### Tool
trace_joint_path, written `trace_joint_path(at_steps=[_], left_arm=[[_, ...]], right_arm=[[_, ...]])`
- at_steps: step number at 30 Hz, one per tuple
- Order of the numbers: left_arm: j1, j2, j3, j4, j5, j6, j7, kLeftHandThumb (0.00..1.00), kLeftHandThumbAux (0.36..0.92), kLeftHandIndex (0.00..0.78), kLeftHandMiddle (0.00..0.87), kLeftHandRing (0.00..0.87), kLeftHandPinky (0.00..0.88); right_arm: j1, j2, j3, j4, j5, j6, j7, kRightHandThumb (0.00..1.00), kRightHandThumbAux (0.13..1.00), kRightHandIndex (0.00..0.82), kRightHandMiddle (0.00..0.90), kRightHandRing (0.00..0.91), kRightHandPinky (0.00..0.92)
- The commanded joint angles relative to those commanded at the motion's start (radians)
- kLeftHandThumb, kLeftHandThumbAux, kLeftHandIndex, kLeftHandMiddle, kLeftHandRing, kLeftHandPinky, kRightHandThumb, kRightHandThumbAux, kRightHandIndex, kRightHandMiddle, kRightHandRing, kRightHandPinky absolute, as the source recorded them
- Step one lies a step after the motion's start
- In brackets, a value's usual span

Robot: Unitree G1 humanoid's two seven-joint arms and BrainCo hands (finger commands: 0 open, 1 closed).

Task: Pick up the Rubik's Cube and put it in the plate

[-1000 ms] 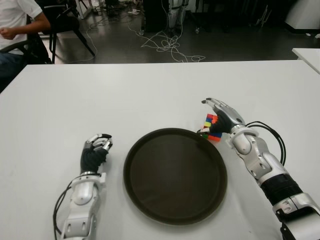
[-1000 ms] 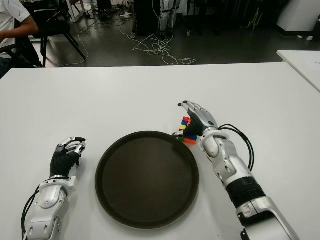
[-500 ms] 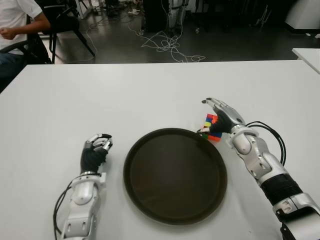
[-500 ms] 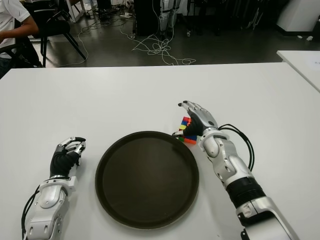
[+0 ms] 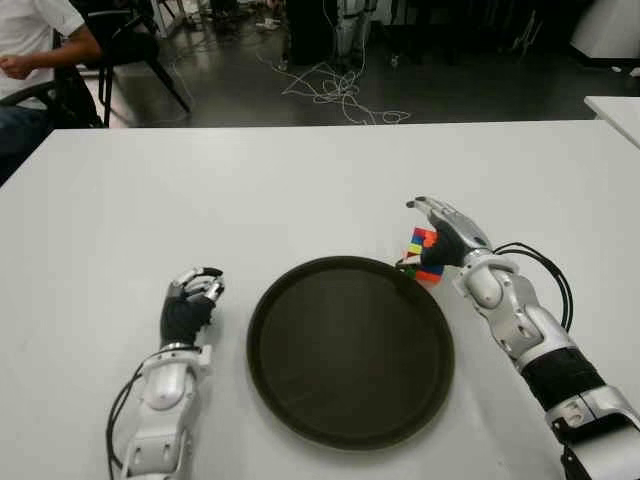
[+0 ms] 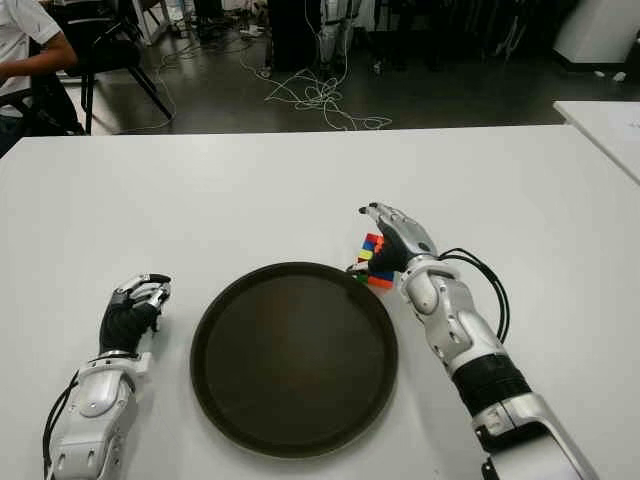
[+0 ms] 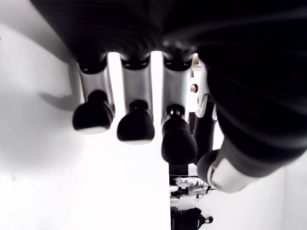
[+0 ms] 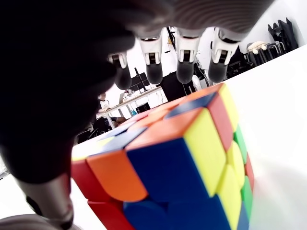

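The Rubik's Cube [image 5: 423, 252] stands on the white table [image 5: 250, 190], right against the far right rim of the dark round plate [image 5: 350, 350]. My right hand [image 5: 443, 231] arches over the cube from the right. In the right wrist view its fingers [image 8: 186, 52] stretch out past the cube [image 8: 192, 163] without closing on it, and the thumb sits low beside the cube. The plate holds nothing. My left hand [image 5: 190, 300] shows to the left of the plate, fingers [image 7: 136, 125] curled and holding nothing.
A seated person [image 5: 30, 50] and a chair are beyond the table's far left corner. Cables [image 5: 335, 90] lie on the dark floor behind. The corner of another white table [image 5: 615, 108] shows at far right.
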State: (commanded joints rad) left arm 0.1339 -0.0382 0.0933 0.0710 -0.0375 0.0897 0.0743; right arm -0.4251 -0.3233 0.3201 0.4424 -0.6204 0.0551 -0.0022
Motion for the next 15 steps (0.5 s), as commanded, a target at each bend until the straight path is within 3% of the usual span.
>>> trace_joint_path(at_steps=[15], left_arm=[[-0.001, 0.008, -0.005, 0.004, 0.016, -0.001, 0.003, 0.71, 0.705, 0.444, 0.811, 0.819, 0.816]], right_arm=[[0.005, -0.006, -0.008, 0.003, 0.006, 0.007, -0.001, 0.0, 0.773, 0.0, 0.0, 0.0, 0.0]])
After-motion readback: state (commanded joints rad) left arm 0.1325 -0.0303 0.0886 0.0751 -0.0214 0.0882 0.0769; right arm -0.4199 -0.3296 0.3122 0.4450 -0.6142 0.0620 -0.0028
